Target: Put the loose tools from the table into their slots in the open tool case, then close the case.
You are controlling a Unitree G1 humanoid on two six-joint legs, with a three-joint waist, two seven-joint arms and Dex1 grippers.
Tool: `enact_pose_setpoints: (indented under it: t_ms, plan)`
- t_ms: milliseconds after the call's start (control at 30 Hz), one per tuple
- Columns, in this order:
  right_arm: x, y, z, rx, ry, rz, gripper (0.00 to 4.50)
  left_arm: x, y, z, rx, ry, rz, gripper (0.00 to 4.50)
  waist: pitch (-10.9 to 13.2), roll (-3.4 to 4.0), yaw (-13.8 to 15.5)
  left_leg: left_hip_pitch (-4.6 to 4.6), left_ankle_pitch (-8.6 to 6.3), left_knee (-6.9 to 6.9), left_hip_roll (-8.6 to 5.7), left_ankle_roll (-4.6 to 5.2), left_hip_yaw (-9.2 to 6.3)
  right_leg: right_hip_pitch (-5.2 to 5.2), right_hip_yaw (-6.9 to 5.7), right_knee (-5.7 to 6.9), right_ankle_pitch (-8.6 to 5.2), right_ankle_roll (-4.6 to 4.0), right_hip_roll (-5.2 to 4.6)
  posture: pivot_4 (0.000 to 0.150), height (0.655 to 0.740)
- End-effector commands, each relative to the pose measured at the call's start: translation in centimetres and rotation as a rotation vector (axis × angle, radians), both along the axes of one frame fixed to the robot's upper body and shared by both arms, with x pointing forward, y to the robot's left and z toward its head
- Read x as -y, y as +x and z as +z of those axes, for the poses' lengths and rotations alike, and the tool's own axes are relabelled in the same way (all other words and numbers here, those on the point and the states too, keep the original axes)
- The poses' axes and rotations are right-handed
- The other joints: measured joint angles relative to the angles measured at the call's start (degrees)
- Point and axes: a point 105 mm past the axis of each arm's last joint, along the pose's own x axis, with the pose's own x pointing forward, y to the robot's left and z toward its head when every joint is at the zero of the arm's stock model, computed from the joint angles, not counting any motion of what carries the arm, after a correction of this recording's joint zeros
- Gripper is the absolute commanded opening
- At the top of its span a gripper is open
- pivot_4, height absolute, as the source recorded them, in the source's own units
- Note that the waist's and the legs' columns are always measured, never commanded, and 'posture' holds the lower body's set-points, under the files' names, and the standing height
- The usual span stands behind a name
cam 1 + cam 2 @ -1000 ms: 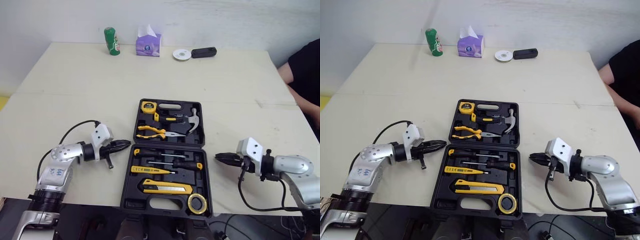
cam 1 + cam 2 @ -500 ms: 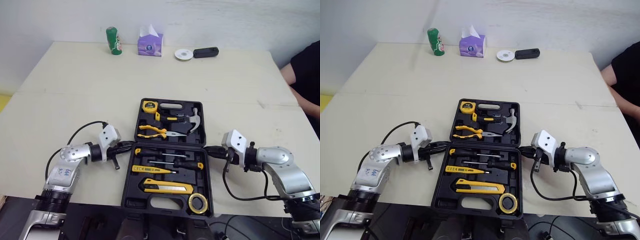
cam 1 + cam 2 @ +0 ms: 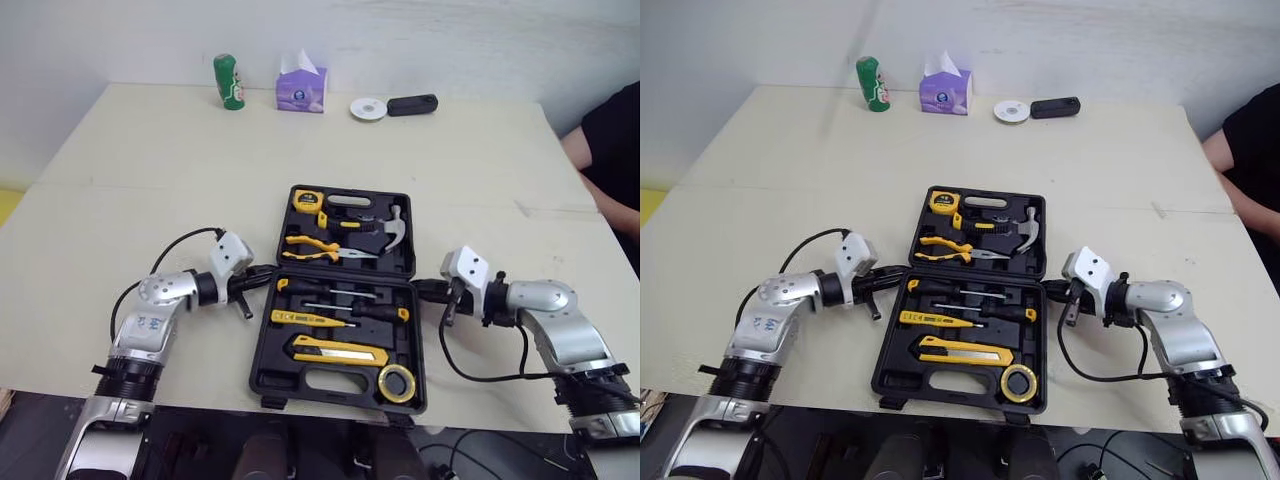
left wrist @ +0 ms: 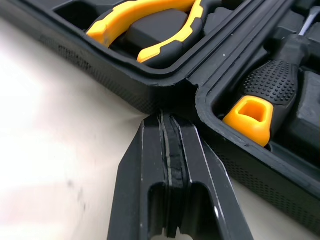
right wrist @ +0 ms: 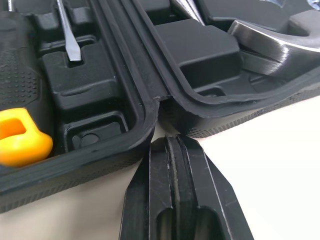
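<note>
Nearing finish: tools (image 3: 335, 350) look slotted in tool case (image 3: 402, 340) at table (image 3: 150, 180) centre, lid (image 3: 405, 262) open flat. Both empty, fingers pressed together: left gripper (image 3: 266, 271) and right gripper (image 3: 422, 289) touch hinge ends. Remaining: fold lid shut.

Both arms are bent and reach inward, low, one at each side of the tool case (image 3: 262, 340). The left end effector (image 3: 268, 271) has its fingers pressed together, with its tip at the case's left hinge notch. The right end effector (image 3: 418, 289), closed the same way, has its tip at the right hinge notch.
</note>
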Motion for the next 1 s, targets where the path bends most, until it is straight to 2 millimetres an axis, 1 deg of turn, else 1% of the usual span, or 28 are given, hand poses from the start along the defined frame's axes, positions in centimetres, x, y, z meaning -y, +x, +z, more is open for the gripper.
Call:
enact_pose_setpoints:
  t_ms: [33, 200, 267, 400, 467, 500, 533, 567, 633, 700, 733, 800, 833, 867, 933, 1000]
  plan:
    - [-0.6, 0.9, 1.4, 0.073, 0.002, 0.034, 0.0, 1.6, 0.1, 0.7, 0.033, -0.006, -0.054, 0.1, 0.0, 0.0, -0.1, 0.0, 0.0, 0.03, 0.0, 0.0, 0.0, 0.0, 0.0, 0.01, 0.0, 0.0, 0.0, 0.15, 0.74]
    - [-0.7, 1.1, 1.2, 0.064, -0.009, 0.05, 0.0, 1.5, 0.7, 0.4, 0.03, 0.004, -0.023, 0.1, 0.0, 0.0, 0.0, -0.01, 0.01, 0.11, 0.01, 0.01, 0.0, 0.01, 0.01, 0.06, 0.0, 0.0, -0.01, 0.15, 0.74]
    - [-0.3, 1.2, 1.1, 0.061, -0.017, 0.038, 0.0, 1.3, 0.8, 0.4, 0.031, 0.01, -0.001, 0.1, 0.0, 0.0, -0.1, -0.01, 0.0, 0.13, 0.02, 0.01, 0.0, 0.01, 0.01, 0.07, 0.0, 0.0, 0.0, 0.15, 0.74]
    - [1.1, 1.2, 1.2, 0.035, -0.039, 0.007, 0.0, -0.1, 0.8, 0.5, 0.025, 0.012, 0.047, 0.1, 0.0, 0.0, -0.1, -0.01, 0.0, 0.14, 0.02, 0.01, 0.0, 0.01, 0.01, 0.08, 0.0, 0.0, 0.0, 0.15, 0.74]
    - [2.1, 1.2, 2.0, 0.02, -0.024, -0.044, 0.0, -1.9, 1.3, 1.1, 0.053, 0.011, 0.121, 0.1, 0.0, 0.0, -0.2, -0.01, 0.0, 0.14, 0.02, 0.01, 0.0, 0.0, 0.01, 0.07, 0.0, 0.0, 0.0, 0.15, 0.74]
    - [2.4, 1.1, 2.5, 0.015, 0.0, -0.054, 0.31, -3.2, 1.6, 1.8, 0.073, -0.003, 0.182, 0.36, 0.0, 0.01, -0.3, -0.01, 0.0, 0.14, 0.03, 0.01, -0.01, 0.0, 0.01, 0.07, 0.0, 0.0, 0.0, 0.15, 0.74]
    - [2.7, 1.0, 3.1, 0.0, 0.04, -0.076, 0.72, -4.3, 1.8, 2.4, 0.085, -0.019, 0.232, 0.73, 0.0, 0.02, -0.4, -0.01, 0.0, 0.14, 0.05, 0.01, -0.03, 0.0, 0.01, 0.07, 0.0, 0.0, 0.0, 0.15, 0.74]
    - [2.8, 1.0, 3.4, -0.01, 0.067, -0.087, 1.07, -4.9, 1.9, 2.8, 0.09, -0.03, 0.261, 0.95, 0.0, 0.01, -0.5, -0.03, 0.0, 0.14, 0.05, 0.01, -0.03, -0.02, 0.01, 0.07, 0.0, 0.0, 0.0, 0.15, 0.74]
    - [3.5, 0.8, 3.6, -0.057, 0.089, -0.124, 1.77, -5.3, 1.5, 4.1, 0.108, -0.07, 0.239, 1.67, 0.0, 0.02, -0.7, -0.07, 0.0, 0.14, 0.06, 0.01, -0.05, -0.05, 0.0, 0.08, 0.0, 0.0, 0.0, 0.15, 0.74]
    - [4.2, 0.7, 4.2, -0.113, 0.141, -0.195, 2.63, -6.0, 1.4, 5.6, 0.058, -0.113, 0.27, 2.4, 0.0, 0.01, -1.2, -0.07, 0.0, 0.14, 0.06, 0.0, -0.06, -0.05, 0.0, 0.08, 0.0, 0.0, -0.01, 0.15, 0.74]
    - [4.4, 0.7, 4.6, -0.129, 0.158, -0.233, 3.07, -6.2, 1.4, 6.1, 0.022, -0.122, 0.29, 2.84, 0.0, 0.01, -1.2, -0.08, 0.0, 0.14, 0.06, 0.0, -0.07, -0.05, 0.0, 0.08, 0.0, 0.0, -0.01, 0.15, 0.74]
    - [4.5, 0.8, 5.9, -0.184, 0.203, -0.289, 4.21, -6.2, 1.2, 6.7, -0.09, -0.114, 0.311, 3.86, 0.0, 0.02, -1.2, -0.1, 0.0, 0.16, 0.05, 0.0, -0.1, -0.06, 0.0, 0.1, 0.0, 0.0, -0.03, 0.15, 0.74]
    - [4.3, 0.8, 6.9, -0.237, 0.261, -0.318, 4.49, -5.9, 0.9, 7.1, -0.18, -0.133, 0.304, 4.28, 0.0, 0.02, -1.3, -0.11, 0.0, 0.16, 0.04, 0.0, -0.1, -0.06, 0.0, 0.1, 0.0, 0.0, -0.03, 0.15, 0.74]
    - [4.1, 0.8, 8.0, -0.289, 0.304, -0.338, 4.5, -5.4, 0.6, 7.5, -0.26, -0.16, 0.292, 4.42, 0.0, 0.04, -1.3, -0.12, 0.0, 0.16, 0.04, 0.0, -0.1, -0.08, 0.0, 0.12, 0.0, 0.0, -0.03, 0.15, 0.74]
    - [3.6, 0.9, 9.5, -0.356, 0.346, -0.364, 4.5, -4.8, 0.8, 9.0, -0.346, -0.232, 0.304, 4.42, 0.1, 0.17, -1.4, -0.21, 0.0, 0.23, 0.02, 0.0, -0.09, -0.19, 0.05, 0.21, 0.0, 0.0, -0.04, 0.15, 0.74]
    - [2.4, 0.6, 10.0, -0.453, 0.3, -0.382, 4.5, -4.5, 1.2, 9.4, -0.415, -0.197, 0.333, 4.42, 0.1, 0.17, -1.3, -0.24, 0.0, 0.24, 0.03, 0.0, -0.12, -0.24, 0.05, 0.25, 0.0, 0.0, -0.04, 0.15, 0.74]
